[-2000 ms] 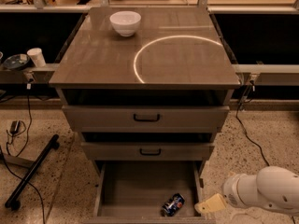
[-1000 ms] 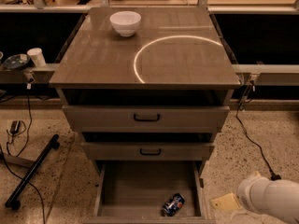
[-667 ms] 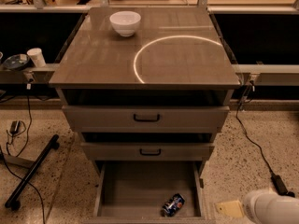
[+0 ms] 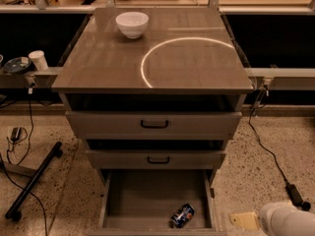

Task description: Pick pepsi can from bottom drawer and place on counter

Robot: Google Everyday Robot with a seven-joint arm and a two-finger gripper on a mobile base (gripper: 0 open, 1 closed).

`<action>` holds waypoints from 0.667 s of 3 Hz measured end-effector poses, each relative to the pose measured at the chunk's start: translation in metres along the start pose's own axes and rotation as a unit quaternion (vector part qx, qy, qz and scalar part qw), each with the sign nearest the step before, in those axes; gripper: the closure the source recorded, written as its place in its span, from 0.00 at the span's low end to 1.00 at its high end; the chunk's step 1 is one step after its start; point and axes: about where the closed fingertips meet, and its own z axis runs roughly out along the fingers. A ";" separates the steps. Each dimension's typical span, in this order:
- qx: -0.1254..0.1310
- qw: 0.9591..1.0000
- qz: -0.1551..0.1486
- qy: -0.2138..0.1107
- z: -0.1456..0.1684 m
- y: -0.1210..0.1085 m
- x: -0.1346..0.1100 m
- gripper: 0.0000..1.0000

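Observation:
The pepsi can (image 4: pixel 182 215) lies on its side on the floor of the open bottom drawer (image 4: pixel 142 195), near the drawer's front right corner. The counter (image 4: pixel 197 63) is the glossy top of the cabinet, with a bright curved reflection. My gripper (image 4: pixel 243 221) shows as a pale yellowish tip ahead of the white arm (image 4: pixel 288 221) at the bottom right corner. It is over the floor outside the drawer, to the right of the can and apart from it. It holds nothing that I can see.
A white bowl (image 4: pixel 132 23) stands at the counter's back left. The two upper drawers (image 4: pixel 154 124) stick out slightly above the bottom one. A black pole (image 4: pixel 32 181) and cables lie on the floor at left. A power brick and cable (image 4: pixel 295 195) lie at right.
My arm has drawn back down and to the right, from beside the drawer's right wall toward the bottom right corner. The can has not moved.

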 end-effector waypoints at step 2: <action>-0.017 1.000 -0.020 -0.013 0.020 0.013 -0.042 0.00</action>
